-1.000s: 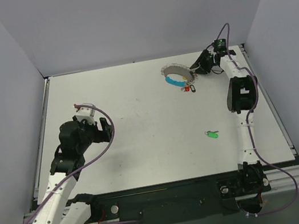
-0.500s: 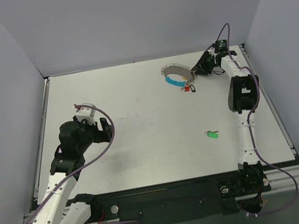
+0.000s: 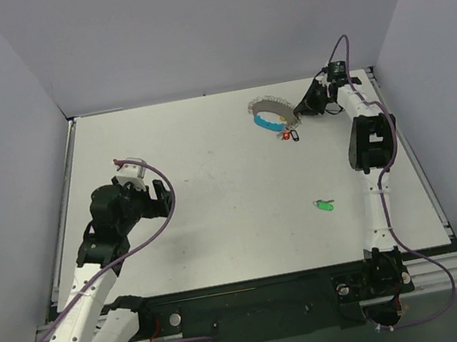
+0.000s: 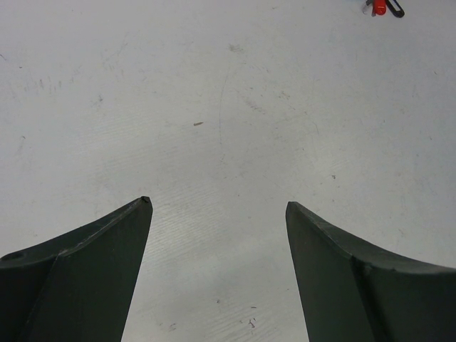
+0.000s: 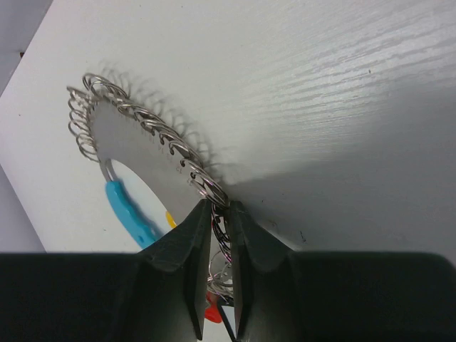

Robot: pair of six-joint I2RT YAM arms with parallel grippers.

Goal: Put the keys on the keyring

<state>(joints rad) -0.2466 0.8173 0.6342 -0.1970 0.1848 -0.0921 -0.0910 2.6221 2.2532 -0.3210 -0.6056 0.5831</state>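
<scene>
Silvery coiled wire of the keyring [image 5: 153,125] looks light, springy, probably slippery; right pincer [image 5: 217,214] pinches its rim, left pincer [image 4: 217,206] spread.

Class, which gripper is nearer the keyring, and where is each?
Right. The right gripper pinches the keyring by its coiled wire; the left gripper hangs open far to the left of it.

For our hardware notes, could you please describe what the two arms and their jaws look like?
Both the left arm and right arm have white links joined by black joint housings, and a purple cable loops along each. The jaws are dark, matte, wedge-shaped pieces tapering to narrow tips, with no markings visible.
</scene>
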